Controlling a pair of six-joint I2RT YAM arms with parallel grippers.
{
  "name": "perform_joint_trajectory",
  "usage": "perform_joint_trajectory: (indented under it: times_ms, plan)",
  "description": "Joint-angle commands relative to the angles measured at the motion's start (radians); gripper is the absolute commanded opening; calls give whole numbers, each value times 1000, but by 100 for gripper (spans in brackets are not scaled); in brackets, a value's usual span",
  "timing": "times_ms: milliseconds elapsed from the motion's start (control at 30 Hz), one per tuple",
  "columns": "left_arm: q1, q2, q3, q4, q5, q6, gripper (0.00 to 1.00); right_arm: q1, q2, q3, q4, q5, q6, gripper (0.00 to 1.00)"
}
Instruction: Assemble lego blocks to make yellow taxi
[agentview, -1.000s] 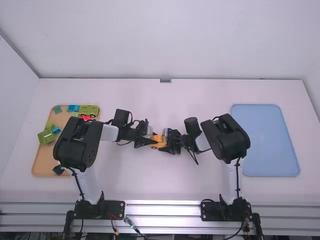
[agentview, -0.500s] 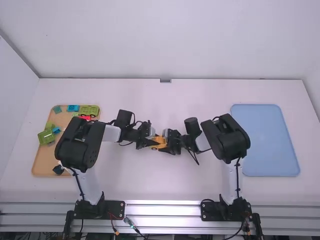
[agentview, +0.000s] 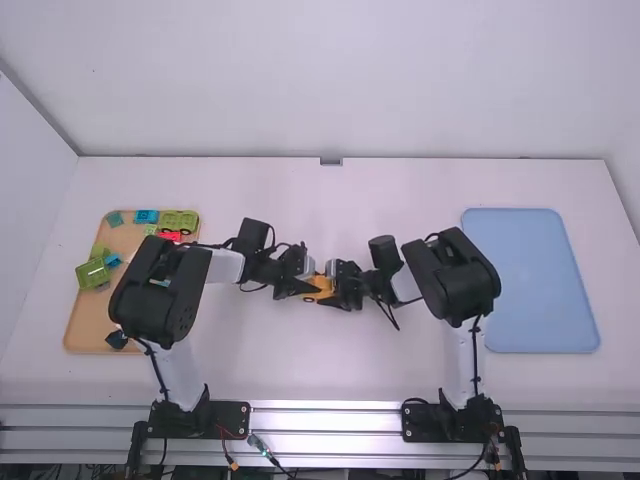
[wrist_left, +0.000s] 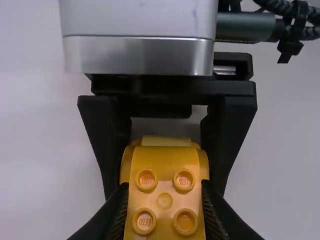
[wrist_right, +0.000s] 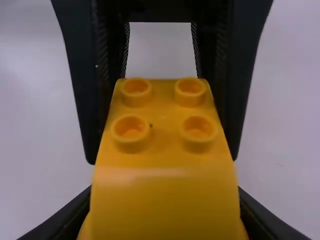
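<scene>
**Yellow workpiece (agentview: 320, 285) gripped from two sides, mid-table**

From my remote station I record the yellow workpiece between the arms, near the middle of the white table (agentview: 400, 370). My left pincer (agentview: 309, 287) holds it from one side; in the left wrist view that pincer (wrist_left: 164, 210) has a finger against each flank. My right pincer (agentview: 336, 291) holds it from the opposite side, and in the right wrist view its fingers (wrist_right: 70, 217) flank the same piece. Both grips are closed down to the workpiece's width.

In both wrist views I note four round studs (wrist_left: 146, 180) on the piece, with a smooth curved face beside them. I cannot tell whether it is one part or several joined.

At the left stands a tan tray (agentview: 75, 330). In it I log an olive-green block (agentview: 180, 219), a blue block (agentview: 146, 216), a teal piece (agentview: 115, 219), a red piece (agentview: 170, 236) and a dark piece (agentview: 117, 340). A green block (agentview: 93, 273) sits at the tray's outer rim. At the right, a blue tray (agentview: 530, 280) lies flat.
</scene>
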Motion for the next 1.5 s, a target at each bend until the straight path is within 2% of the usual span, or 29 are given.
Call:
perform_joint_trajectory:
  times_ms: [0, 367, 567, 1000, 1300, 1433, 1467]
  plan:
    - [-26, 17, -26, -36, -82, 48, 1, 2, 13, 5, -6, 39, 5, 44]
    - [-35, 18, -43, -13, -86, 49, 2, 2, 13, 5, -10, 17, -2, 43]
    - [-79, 18, -48, -9, -212, 0, 1, 2, 13, 5, -9, 17, -2, 43]
    - [-82, 18, -89, 1, -264, 3, 2, 0, 13, 5, -9, 18, -2, 43]
    - [-73, 18, -64, 2, -207, 4, 11, 1, 13, 5, -9, 20, -1, 45]
    - [-72, 18, -51, -6, -206, 3, 18, 1, 13, 5, -9, 20, 6, 45]
    - [-75, 18, -50, -5, -207, 4, 22, 1, 13, 5, -9, 21, 6, 45]
